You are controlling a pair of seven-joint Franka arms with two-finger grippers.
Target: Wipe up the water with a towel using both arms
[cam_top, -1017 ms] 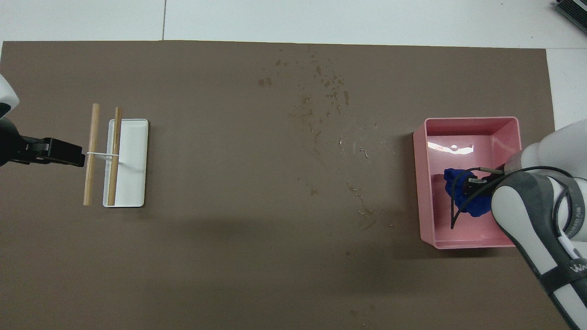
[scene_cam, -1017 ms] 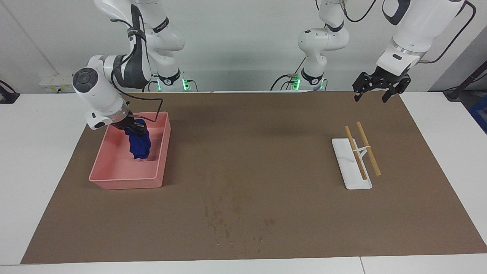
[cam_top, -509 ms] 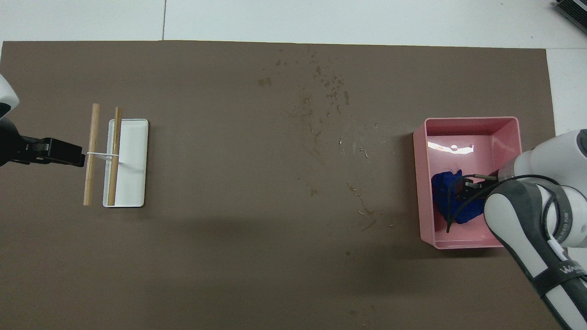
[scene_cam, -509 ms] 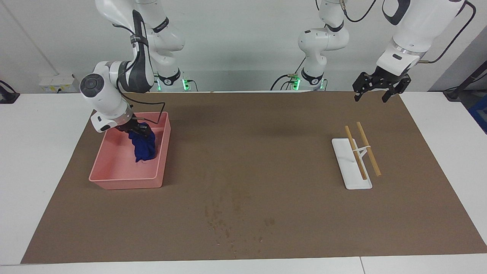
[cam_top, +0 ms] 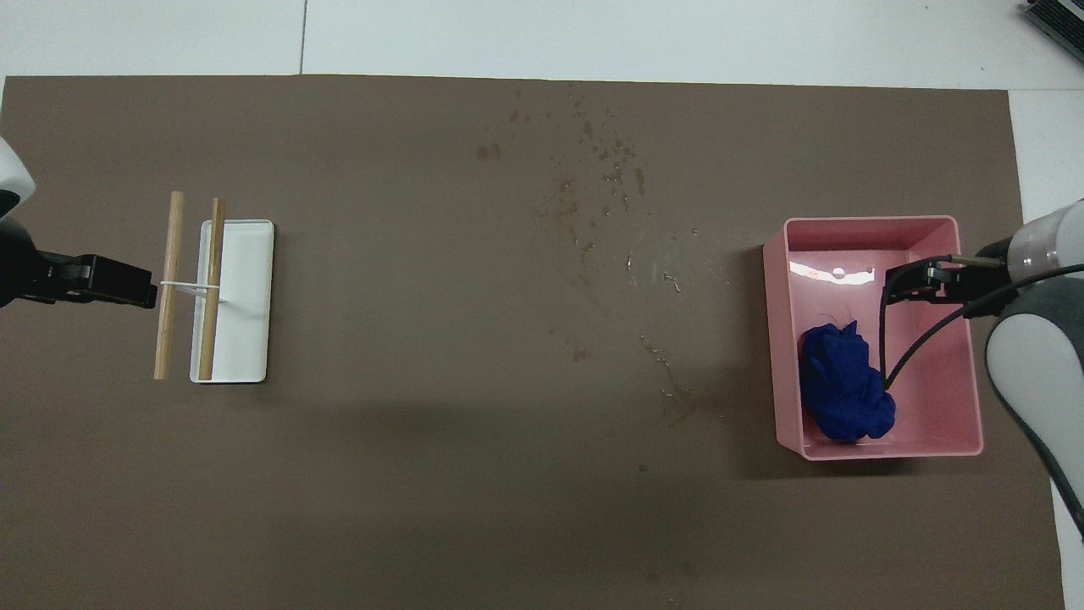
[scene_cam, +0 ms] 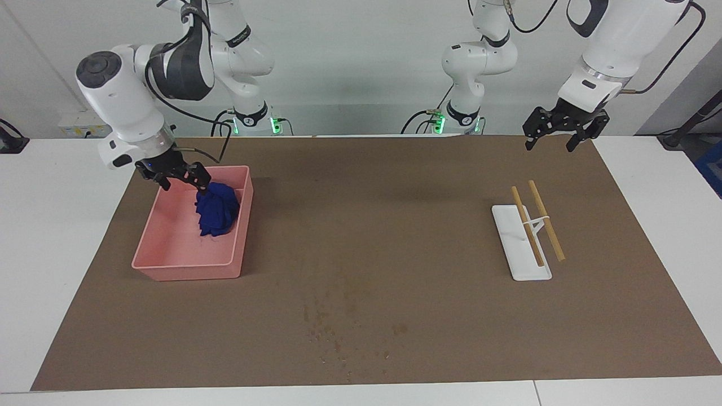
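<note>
The blue towel (scene_cam: 217, 210) (cam_top: 843, 394) lies bunched in the pink tray (scene_cam: 169, 269) (cam_top: 872, 223), against the wall toward the table's middle. My right gripper (scene_cam: 176, 176) (cam_top: 906, 281) is open and empty, raised over the tray, apart from the towel. The water (scene_cam: 338, 330) (cam_top: 601, 191) is a scatter of darker spots on the brown mat, farther from the robots than the tray, near the table's middle. My left gripper (scene_cam: 553, 141) (cam_top: 144, 292) is open and waits in the air over the mat at the left arm's end.
A white rack base (scene_cam: 522, 248) (cam_top: 246, 296) with two wooden rods (scene_cam: 546, 220) (cam_top: 169, 284) stands on the mat at the left arm's end, just right of the left gripper in the overhead view. The mat (scene_cam: 395, 225) covers most of the white table.
My right gripper has let go of the towel, opened and risen out of the tray. The towel has dropped and settled in the tray. The left arm has not moved.
</note>
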